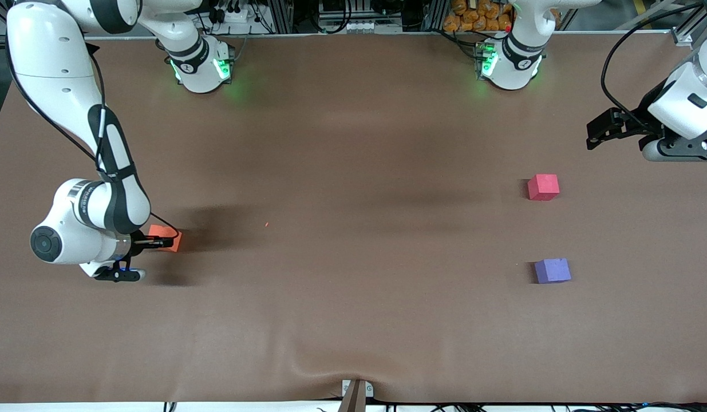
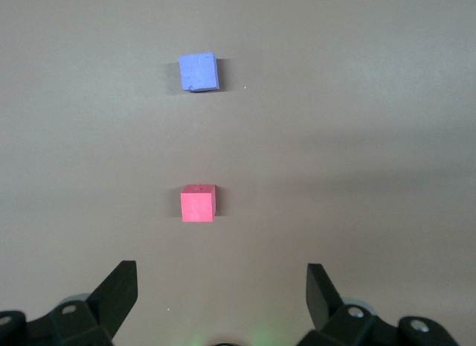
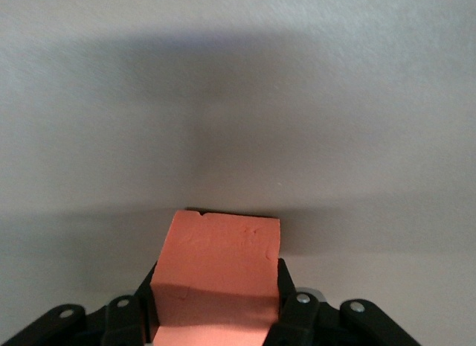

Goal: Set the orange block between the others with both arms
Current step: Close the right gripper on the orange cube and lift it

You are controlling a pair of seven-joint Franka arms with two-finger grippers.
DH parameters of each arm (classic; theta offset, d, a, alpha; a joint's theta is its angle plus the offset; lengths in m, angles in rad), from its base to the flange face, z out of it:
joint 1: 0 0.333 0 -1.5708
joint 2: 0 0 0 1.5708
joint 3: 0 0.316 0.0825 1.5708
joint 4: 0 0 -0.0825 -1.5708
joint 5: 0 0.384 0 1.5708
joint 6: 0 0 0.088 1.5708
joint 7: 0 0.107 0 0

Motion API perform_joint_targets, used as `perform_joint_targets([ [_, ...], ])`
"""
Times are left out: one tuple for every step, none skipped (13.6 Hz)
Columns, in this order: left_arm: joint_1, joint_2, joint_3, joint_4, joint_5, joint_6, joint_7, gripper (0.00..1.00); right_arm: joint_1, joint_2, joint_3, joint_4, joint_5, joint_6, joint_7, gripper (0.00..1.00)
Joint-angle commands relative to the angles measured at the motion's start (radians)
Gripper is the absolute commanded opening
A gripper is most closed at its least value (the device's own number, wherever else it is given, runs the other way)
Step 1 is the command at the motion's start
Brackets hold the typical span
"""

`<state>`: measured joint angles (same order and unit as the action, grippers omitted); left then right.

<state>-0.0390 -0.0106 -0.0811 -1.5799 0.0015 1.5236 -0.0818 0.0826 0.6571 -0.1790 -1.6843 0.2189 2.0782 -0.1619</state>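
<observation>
The orange block [image 1: 165, 237] is just above the brown table at the right arm's end, and my right gripper [image 1: 161, 241] is shut on it. In the right wrist view both black fingers [image 3: 287, 286] press against the sides of the orange block [image 3: 219, 266]. The others lie toward the left arm's end: the pinkish-red cube [image 1: 543, 187] [image 2: 198, 204] farther from the front camera, the purple-blue cube [image 1: 552, 270] [image 2: 199, 71] nearer to it, with a gap between them. My left gripper [image 2: 222, 286] [image 1: 595, 136] hangs open above the table, farther toward that end than the cubes, holding nothing.
The brown table cover [image 1: 353, 229] has a raised wrinkle at its front edge by a small clamp [image 1: 356, 392]. Both arm bases [image 1: 200, 68] [image 1: 509, 64] stand at the back edge. A tiny red speck [image 1: 267, 224] lies near the middle.
</observation>
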Motion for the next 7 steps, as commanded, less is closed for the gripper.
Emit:
perform_joint_targets([
  [0.005,0.004,-0.006,0.008,-0.002,-0.002,0.02,1.0,0.049,-0.048,0.001,0.04,0.023,-0.006,0.031,0.47],
  [0.001,0.006,-0.006,0.008,-0.002,-0.002,0.02,1.0,0.078,-0.068,0.003,0.043,0.023,-0.006,0.032,0.47],
  [-0.001,0.007,-0.006,0.008,-0.002,-0.002,0.02,1.0,0.122,-0.085,0.004,0.046,0.025,-0.006,0.032,0.47],
  [-0.002,0.006,-0.006,0.006,-0.002,-0.002,0.02,1.0,0.165,-0.096,0.004,0.049,0.027,0.0,0.032,0.47],
  [-0.002,0.007,-0.006,0.008,-0.002,-0.002,0.02,1.0,0.214,-0.097,0.006,0.063,0.028,0.003,0.033,0.47],
  [-0.002,0.006,-0.006,0.008,0.0,0.0,0.02,1.0,0.27,-0.097,0.006,0.077,0.051,0.003,0.041,0.47],
  [-0.005,0.007,-0.006,0.008,-0.002,0.001,0.019,1.0,0.319,-0.096,0.004,0.08,0.11,0.003,0.082,0.47],
])
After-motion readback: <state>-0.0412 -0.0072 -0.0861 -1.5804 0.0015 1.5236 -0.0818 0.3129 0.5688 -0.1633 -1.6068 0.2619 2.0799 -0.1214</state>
